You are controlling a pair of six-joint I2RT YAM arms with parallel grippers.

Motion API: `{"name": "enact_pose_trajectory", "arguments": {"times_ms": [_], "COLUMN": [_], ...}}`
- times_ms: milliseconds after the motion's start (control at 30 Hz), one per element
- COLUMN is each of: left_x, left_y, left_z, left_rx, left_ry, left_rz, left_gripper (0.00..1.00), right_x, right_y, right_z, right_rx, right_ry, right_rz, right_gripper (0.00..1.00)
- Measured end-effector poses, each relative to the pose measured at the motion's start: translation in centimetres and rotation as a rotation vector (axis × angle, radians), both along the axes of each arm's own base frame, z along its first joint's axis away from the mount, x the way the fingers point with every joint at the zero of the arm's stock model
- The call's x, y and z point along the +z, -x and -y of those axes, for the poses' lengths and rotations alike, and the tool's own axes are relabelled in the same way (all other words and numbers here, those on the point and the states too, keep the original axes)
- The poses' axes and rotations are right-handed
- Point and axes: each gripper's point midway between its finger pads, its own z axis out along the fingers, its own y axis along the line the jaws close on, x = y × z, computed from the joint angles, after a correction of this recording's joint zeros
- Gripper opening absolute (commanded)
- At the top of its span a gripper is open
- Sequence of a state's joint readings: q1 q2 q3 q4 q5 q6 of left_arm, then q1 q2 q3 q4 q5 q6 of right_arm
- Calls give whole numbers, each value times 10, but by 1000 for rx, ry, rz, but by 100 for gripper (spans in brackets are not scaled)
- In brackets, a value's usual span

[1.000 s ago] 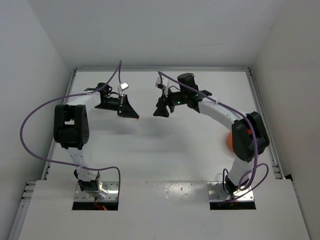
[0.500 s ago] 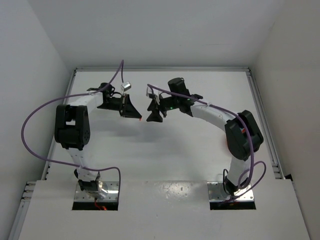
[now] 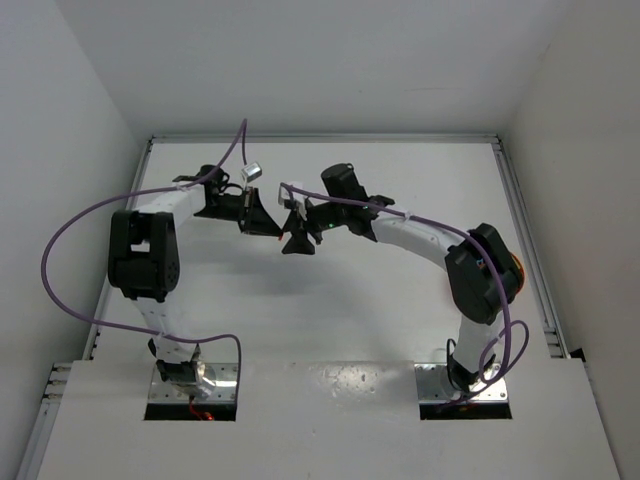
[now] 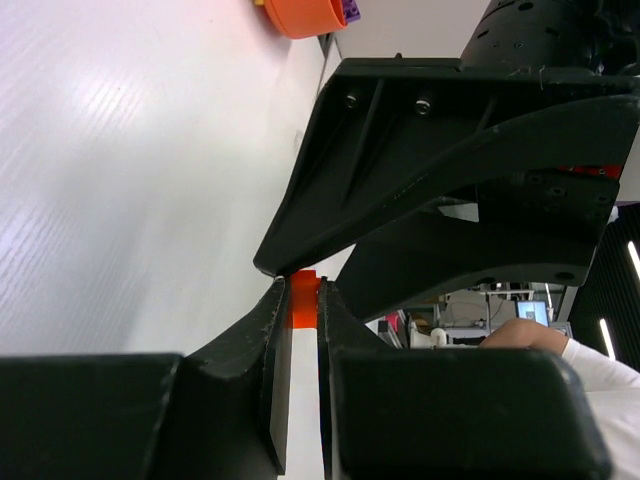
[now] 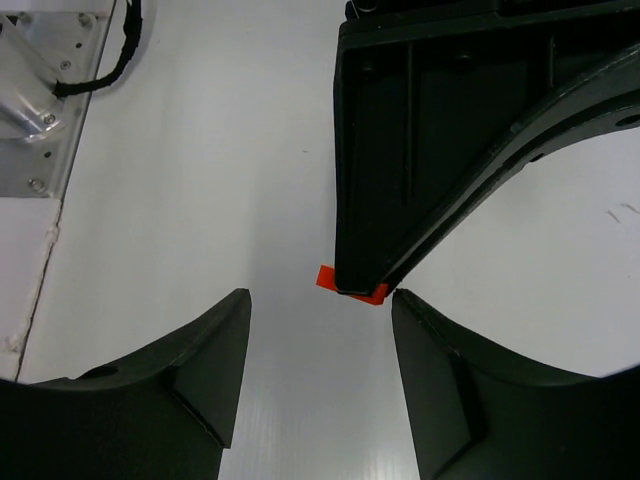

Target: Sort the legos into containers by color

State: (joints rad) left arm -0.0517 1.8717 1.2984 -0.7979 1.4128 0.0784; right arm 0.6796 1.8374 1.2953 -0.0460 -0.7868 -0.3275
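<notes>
1. The left pincer [image 4: 303,283] was clamped on a small orange lego [image 4: 303,305], held at its very tips above the counter [image 4: 120,180].
2. The right pincer [image 5: 320,300] stood open, the lego just ahead of its gap, seemingly untouched.
3. The orange bowl [image 4: 300,15] sat well apart.

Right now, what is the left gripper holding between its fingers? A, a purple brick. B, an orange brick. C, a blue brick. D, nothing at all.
B: the left gripper is shut on a small orange brick, which shows at its fingertips in both wrist views.
</notes>
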Motion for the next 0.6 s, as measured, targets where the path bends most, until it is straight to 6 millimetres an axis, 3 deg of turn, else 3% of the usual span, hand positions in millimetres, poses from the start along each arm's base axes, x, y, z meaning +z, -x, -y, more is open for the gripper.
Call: {"name": "enact_pose_trajectory", "arguments": {"times_ms": [233, 367, 500, 600], "left_x": [2, 3, 1, 1], "left_y": [2, 2, 2, 2], "left_z": [0, -1, -1, -1], "left_rx": [1, 2, 3, 4], "left_ry": [-9, -16, -26, -30], "left_rz": [18, 31, 35, 37], "left_gripper": [0, 0, 0, 0], "right_x": [1, 4, 5, 6], "right_y": [-2, -7, -11, -12], "right_z": [-4, -6, -6, -7], "right_rx": [-42, -75, -106, -115], "right_ry": [-4, -14, -16, -21], "right_rz": [-19, -23, -33, -43], "right_gripper": [54, 43, 41, 34]}}
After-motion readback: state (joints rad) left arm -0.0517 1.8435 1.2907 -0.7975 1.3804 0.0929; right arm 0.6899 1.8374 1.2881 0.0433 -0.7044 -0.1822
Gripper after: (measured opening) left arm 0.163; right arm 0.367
